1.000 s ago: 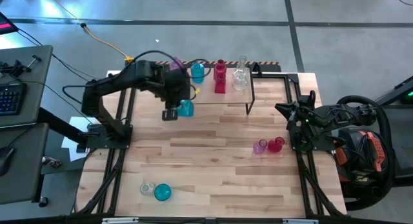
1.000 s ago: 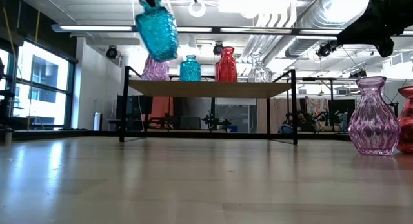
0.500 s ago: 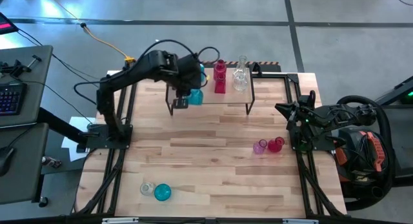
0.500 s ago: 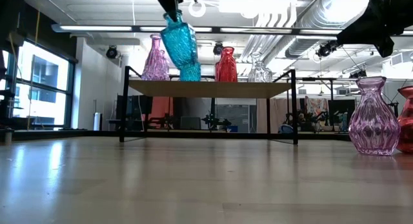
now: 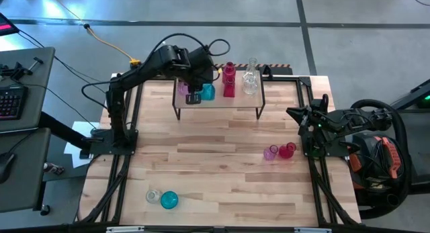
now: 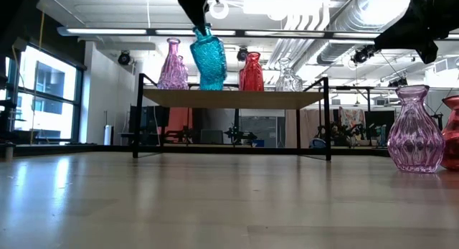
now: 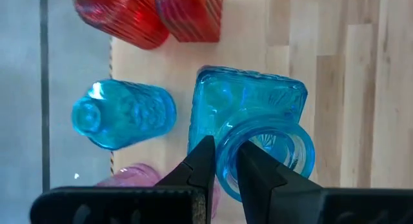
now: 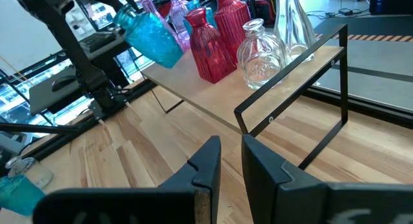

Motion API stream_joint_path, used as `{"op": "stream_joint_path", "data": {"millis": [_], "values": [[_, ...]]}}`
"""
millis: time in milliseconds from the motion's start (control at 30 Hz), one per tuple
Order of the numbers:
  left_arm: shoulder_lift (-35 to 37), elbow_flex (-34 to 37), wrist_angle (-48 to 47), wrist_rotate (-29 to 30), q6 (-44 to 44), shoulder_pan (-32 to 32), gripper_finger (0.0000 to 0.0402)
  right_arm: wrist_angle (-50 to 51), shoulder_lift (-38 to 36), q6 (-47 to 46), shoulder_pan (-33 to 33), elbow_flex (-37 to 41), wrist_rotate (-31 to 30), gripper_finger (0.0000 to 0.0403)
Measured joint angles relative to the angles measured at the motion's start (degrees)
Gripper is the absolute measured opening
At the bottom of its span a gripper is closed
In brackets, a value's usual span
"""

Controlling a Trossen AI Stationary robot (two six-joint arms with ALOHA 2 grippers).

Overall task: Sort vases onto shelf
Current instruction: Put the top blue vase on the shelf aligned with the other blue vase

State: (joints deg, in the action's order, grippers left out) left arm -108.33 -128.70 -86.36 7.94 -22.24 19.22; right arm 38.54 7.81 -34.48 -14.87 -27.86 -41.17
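I see a clear vase point(image 5: 153, 195) and a round teal vase point(image 5: 169, 200) side by side on the tabletop point(image 5: 215, 172), near its front left corner, well apart from the shelf point(image 5: 235, 103).

My left hand point(image 7: 222, 166) is over the left part of the shelf, fingers clamped on the rim of a square teal vase point(image 6: 208, 57). In the low view that vase hangs tilted, its base just above the shelf top; I cannot tell whether it touches.

On the shelf, left to right: two pink vases point(image 6: 172, 64), a second teal vase point(image 7: 122, 113) behind the held one, two red vases point(image 5: 229, 80), then a clear round vase point(image 8: 261, 58) and a tall clear bottle vase point(image 5: 252, 66).

Right of centre on the tabletop, a small pink vase point(image 5: 270, 152) stands touching a red round vase point(image 5: 287, 150).

My right hand point(image 8: 231, 154) waits at the tabletop's right edge, fingers close together with nothing between them.
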Motion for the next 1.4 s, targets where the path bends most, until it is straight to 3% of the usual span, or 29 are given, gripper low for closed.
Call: {"op": "stream_joint_path", "data": {"millis": [1400], "values": [[-2.4, 0.0, -0.5, 1.6, 3.5, 3.4, 0.0037, 0.0, 0.0, 0.0, 0.0, 0.0, 0.0, 0.0044]]}}
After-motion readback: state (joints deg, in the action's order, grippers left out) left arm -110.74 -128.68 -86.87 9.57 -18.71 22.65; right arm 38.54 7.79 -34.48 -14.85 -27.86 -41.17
